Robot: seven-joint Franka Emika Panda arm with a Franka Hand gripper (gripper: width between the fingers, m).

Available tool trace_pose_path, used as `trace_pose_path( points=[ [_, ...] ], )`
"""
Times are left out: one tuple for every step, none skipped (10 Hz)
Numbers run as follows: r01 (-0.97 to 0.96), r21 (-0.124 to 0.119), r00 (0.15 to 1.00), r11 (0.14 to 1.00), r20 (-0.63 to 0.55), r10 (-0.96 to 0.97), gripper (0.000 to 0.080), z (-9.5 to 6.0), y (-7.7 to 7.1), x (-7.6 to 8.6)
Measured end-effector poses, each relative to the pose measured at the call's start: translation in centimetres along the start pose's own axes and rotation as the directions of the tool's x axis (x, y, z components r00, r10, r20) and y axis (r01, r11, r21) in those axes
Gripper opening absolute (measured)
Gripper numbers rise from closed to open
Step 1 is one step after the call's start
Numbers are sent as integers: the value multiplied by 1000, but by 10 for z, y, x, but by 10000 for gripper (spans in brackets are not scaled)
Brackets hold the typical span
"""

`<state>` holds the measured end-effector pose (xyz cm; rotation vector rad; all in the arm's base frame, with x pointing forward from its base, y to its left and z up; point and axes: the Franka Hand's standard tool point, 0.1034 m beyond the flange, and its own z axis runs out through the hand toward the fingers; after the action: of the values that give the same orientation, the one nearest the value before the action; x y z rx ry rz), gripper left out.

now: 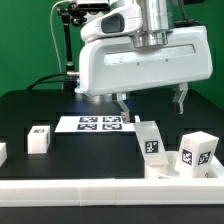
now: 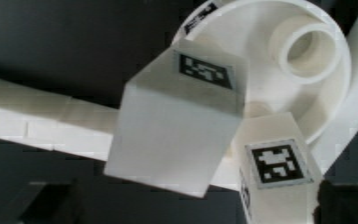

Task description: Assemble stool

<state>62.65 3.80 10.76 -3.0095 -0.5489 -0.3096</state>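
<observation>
White plastic parts, not yet a stool. The gripper [image 1: 152, 104] hangs with its jaws open and nothing between them, over the exterior view's right side of the table [image 1: 30, 105]. The seat [image 2: 265, 35] shows clearly only in the wrist view: a round disc with one socket [image 2: 314, 50] plainly empty. Two tilted legs stand close together there. In the wrist view both overlap the disc, but I cannot tell whether either is plugged in or just leaning on it. A spare leg [image 1: 40, 139] stands alone at the exterior view's left, well apart, past the marker board [image 1: 100, 122]. A white piece [image 1: 2, 152] is cut off by the frame edge and I cannot identify it. My read: early stage — at best two legs in, and at least one socket and the spare leg left to do.
</observation>
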Motion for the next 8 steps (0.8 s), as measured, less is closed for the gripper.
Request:
trace_pose_path(
  points=[
    [47, -2, 999, 999, 1, -46, 649, 0, 1, 0],
    [125, -6, 992, 992, 4, -125, 649, 0, 2, -1],
    [214, -13, 977, 977, 13, -214, 649, 0, 3, -1],
    [322, -18, 947, 947, 28, -321, 649, 3, 0, -2],
    [419, -21, 908, 908, 44, -418, 649, 6, -2, -2],
    [502, -22, 864, 864, 60, -501, 649, 8, -2, -2],
    [573, -16, 818, 820, 76, -570, 649, 10, -2, -2],
    [645, -12, 762, 764, 90, -642, 649, 11, -2, -2]
  ],
)
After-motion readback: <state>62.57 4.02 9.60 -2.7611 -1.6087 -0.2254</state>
